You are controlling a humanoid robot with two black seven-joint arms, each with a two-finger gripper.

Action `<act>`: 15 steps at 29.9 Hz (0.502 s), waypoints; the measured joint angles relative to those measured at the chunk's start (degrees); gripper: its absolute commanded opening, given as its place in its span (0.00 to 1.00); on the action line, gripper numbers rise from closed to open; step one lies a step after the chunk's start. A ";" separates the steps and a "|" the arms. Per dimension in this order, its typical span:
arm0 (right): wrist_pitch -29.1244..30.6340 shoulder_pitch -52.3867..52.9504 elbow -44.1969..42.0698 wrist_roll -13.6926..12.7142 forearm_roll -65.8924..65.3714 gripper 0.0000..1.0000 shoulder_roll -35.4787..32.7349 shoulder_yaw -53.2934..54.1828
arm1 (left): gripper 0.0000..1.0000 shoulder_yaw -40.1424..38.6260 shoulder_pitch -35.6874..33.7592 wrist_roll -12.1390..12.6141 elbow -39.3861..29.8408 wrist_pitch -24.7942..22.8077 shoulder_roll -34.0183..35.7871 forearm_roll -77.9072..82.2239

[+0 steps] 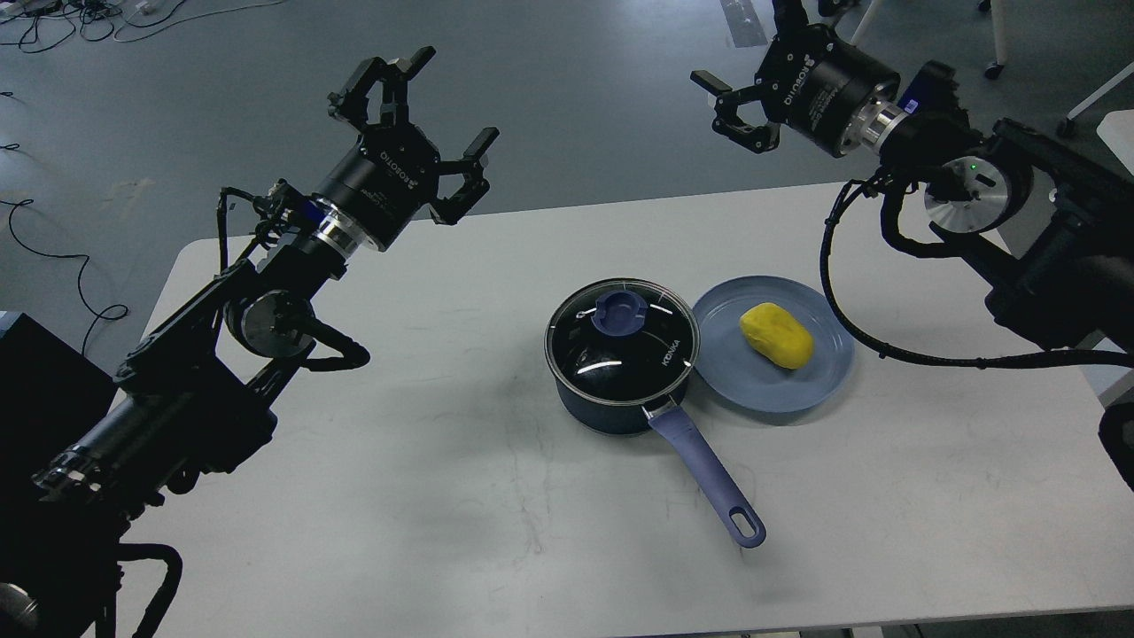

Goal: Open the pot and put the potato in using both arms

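Observation:
The dark navy pot (pixel 620 390) stands near the middle of the white table, its glass lid (pixel 622 331) with a blue knob resting on it and its lavender-blue handle (pixel 704 478) pointing toward the front right. The yellow potato (pixel 777 335) lies on a flat blue plate (pixel 797 390) just right of the pot. My left gripper (pixel 416 133) hovers open over the table's far left edge, well left of the pot and holding nothing. My right gripper (pixel 737 106) hangs open above the floor beyond the table's far edge, up and behind the plate, also holding nothing.
The white table (pixel 443 496) spans most of the view, with grey floor beyond its far edge. Cables lie on the floor at the top left. A black box (pixel 35 372) sits at the left edge beside my left arm.

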 measured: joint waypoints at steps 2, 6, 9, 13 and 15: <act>-0.52 0.12 -0.13 -0.09 0.00 1.00 0.55 -0.16 | 0.98 -0.02 -0.01 0.16 -1.57 1.50 0.48 0.00; -1.90 1.52 -0.22 -0.17 -0.02 1.00 0.82 -0.61 | 0.98 0.58 -0.46 1.48 -1.84 5.16 0.77 0.10; -2.48 2.74 -0.22 -0.18 -0.07 1.00 0.83 -0.74 | 0.98 0.56 -0.61 1.83 -1.71 6.20 1.71 0.14; -2.71 3.43 -0.22 -0.18 -0.07 1.00 0.63 -1.30 | 0.98 0.60 -1.26 1.88 -1.67 6.24 2.66 0.31; -2.71 3.46 -0.22 -0.18 -0.09 1.00 0.47 -1.51 | 0.98 0.70 -1.33 1.81 -1.67 6.26 2.61 0.82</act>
